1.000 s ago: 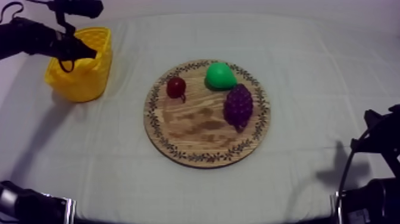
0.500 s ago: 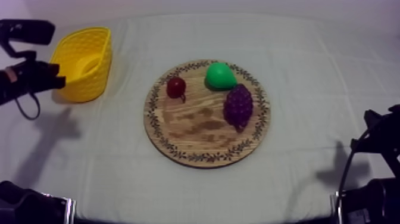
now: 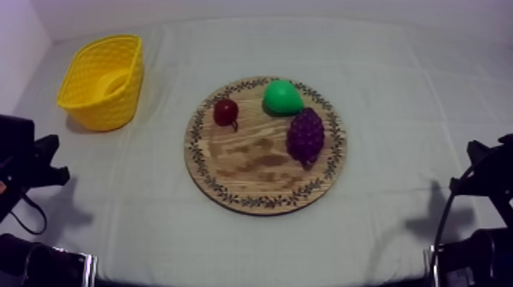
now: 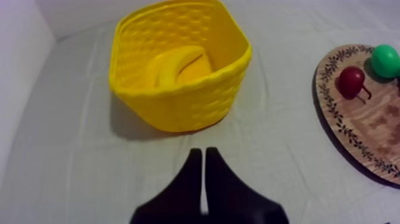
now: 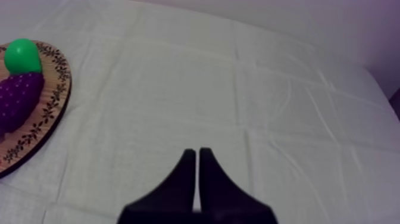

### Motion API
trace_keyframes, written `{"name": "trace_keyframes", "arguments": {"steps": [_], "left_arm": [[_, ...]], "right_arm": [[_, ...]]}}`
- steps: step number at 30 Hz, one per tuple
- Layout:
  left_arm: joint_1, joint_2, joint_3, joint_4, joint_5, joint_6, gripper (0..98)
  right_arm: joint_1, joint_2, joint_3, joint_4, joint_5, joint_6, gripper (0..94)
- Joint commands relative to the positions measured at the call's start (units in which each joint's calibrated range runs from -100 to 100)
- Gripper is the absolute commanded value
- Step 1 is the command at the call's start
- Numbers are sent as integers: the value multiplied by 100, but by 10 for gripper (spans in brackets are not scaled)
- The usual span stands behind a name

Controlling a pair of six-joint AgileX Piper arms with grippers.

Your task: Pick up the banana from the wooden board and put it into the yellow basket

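Note:
The banana (image 4: 178, 65) lies inside the yellow basket (image 4: 178, 107), which stands at the far left of the table (image 3: 99, 111); from above, the banana (image 3: 114, 80) shows pale against the basket's floor. My left gripper (image 4: 203, 154) is shut on nothing, its fingers together as a narrow wedge over the cloth just in front of the basket. The left arm (image 3: 30, 164) sits low at the table's left edge. My right gripper (image 5: 197, 154) is also shut and holds nothing, over bare cloth to the right of the wooden board (image 5: 36, 134).
The round wooden board (image 3: 252, 164) at the table's middle carries a green pear (image 3: 282, 97), purple grapes (image 3: 305, 135) and a small red fruit (image 3: 226, 111). The right arm (image 3: 488, 179) rests at the lower right edge.
My left arm has drawn back from above the basket toward the table's near left edge. The banana now shows in the uncovered basket. The right arm has not moved.

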Motion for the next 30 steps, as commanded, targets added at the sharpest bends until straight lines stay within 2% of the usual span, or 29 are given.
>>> {"name": "trace_keyframes", "arguments": {"steps": [1, 10, 16, 18, 24, 27, 30], "left_arm": [[-5, -671, 289, 6, 57, 7, 0], [-3, -1976, 813, -65, 529, 27, 0], [76, -2295, 725, -108, 1003, -49, 0], [122, -2320, 706, -113, 1064, 190, 1], [162, -2341, 837, -127, 634, 1319, 1], [165, -2343, 855, -129, 574, 1527, 1], [167, -2344, 861, -130, 554, 1510, 1]], "right_arm": [[-1, -2, 2, 1, 0, -1, 3], [-1, -2, 2, 1, 0, -1, 3], [-1, -2, 2, 1, 0, -1, 3], [-1, -2, 2, 1, 0, -1, 3], [-1, -2, 2, 1, 0, -1, 3], [-1, -2, 2, 1, 0, -1, 3], [-1, -2, 2, 1, 0, -1, 3]]}}
